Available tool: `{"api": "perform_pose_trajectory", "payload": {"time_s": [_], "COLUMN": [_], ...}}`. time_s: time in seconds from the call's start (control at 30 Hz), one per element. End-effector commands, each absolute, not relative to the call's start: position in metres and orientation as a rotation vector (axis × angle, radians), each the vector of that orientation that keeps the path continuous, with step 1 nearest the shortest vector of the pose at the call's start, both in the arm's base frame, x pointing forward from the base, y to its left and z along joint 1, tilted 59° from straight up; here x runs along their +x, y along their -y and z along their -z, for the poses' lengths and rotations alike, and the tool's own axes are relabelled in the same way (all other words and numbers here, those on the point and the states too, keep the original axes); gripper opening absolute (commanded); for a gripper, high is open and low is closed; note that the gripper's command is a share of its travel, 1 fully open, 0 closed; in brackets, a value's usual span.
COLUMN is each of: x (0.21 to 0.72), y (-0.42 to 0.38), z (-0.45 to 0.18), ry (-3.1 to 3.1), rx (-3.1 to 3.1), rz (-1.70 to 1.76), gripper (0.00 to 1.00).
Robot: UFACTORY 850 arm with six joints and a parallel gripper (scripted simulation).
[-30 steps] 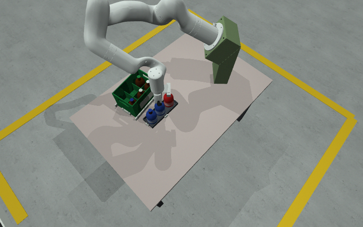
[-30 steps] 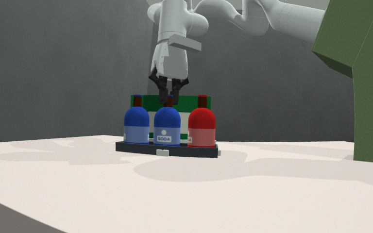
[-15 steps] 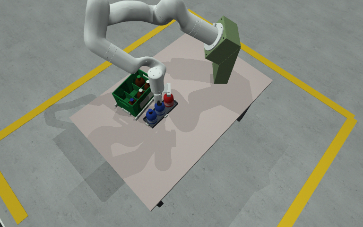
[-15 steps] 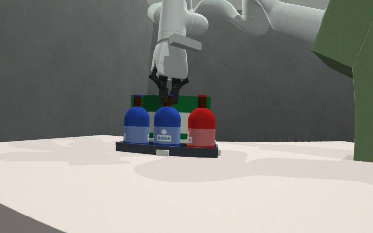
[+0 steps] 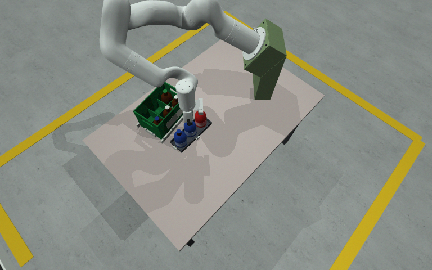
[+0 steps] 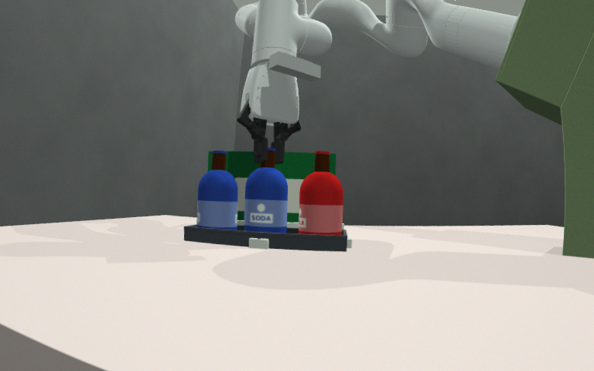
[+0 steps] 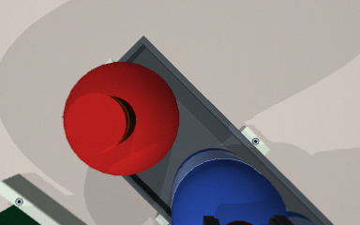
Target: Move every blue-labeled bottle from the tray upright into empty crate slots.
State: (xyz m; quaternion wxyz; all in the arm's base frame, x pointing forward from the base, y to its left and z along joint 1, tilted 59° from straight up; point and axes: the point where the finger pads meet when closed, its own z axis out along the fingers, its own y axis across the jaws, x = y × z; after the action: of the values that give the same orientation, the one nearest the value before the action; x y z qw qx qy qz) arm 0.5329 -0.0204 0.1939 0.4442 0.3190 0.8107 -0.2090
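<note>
three bottles [image 6: 265, 196] on tray [image 6: 219, 236], crate [image 6: 302, 165] behind

— What lettering is showing on the table?

— The middle blue-wrapped bottle with a brown neck [image 6: 265, 192] is displaying "SODA" in a white box on its pale band, under a white dot.

— And its neighbour?

— The red-wrapped bottle [image 6: 321, 196] is showing only "LA", the tail of a word turning out of sight. The left blue bottle's [image 6: 217, 194] label is facing away, unreadable.
</note>
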Motion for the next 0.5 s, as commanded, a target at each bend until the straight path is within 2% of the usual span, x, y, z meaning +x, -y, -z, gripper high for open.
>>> {"api": "perform_pose_trajectory", "payload": {"time_s": [0.0,0.47], "x": [0.5317,0.5279], "y": [0.0186,0.0146], "z": [-0.1952,-0.1984], "ry": [-2.010,-2.010], "rx": [0.790,0.790], "rz": [0.517,0.517], "gripper": [0.00,0.00]}}
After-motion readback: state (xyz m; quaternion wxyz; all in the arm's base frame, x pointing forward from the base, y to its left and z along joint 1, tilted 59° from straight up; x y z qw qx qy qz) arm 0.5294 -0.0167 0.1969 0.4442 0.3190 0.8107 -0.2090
